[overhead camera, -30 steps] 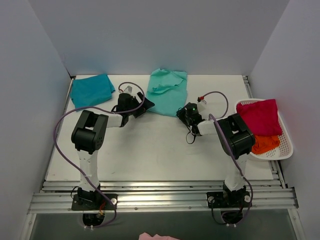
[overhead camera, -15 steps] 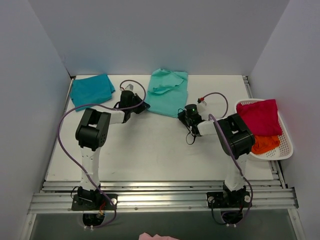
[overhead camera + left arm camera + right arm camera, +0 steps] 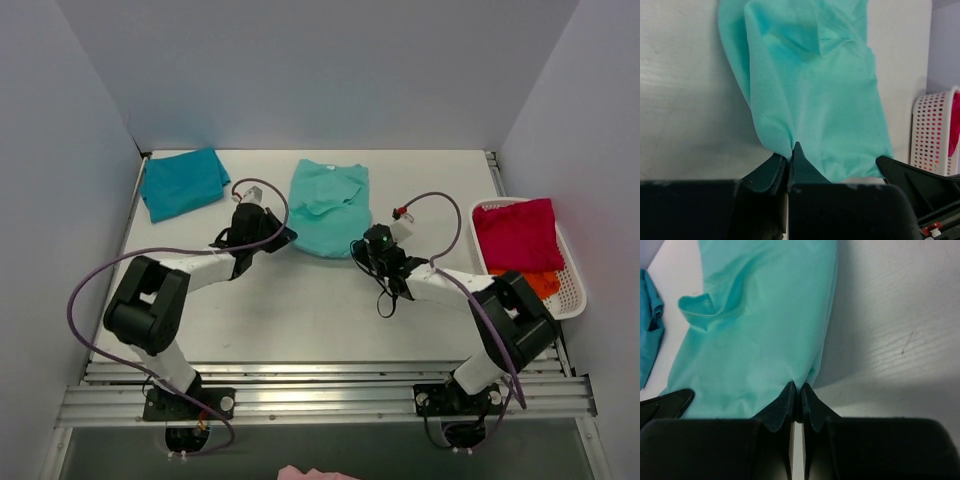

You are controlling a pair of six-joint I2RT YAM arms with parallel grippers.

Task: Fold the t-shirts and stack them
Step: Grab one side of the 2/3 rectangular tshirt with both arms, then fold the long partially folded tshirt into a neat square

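T-shirt (image 3: pixel 328 208) mint-green, near edge lifted off the table, creased at far end; left pincer (image 3: pixel 790 150) and right pincer (image 3: pixel 796 390) each clamped on near hem.

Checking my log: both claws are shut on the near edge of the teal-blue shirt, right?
No. The left claw and right claw are shut on the near edge of the mint-green shirt, as both wrist views show.

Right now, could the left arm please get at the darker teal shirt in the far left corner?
Probably not yet: the left claw is shut on the mint shirt. Nothing lies between it and the teal shirt, so once freed, likely yes.
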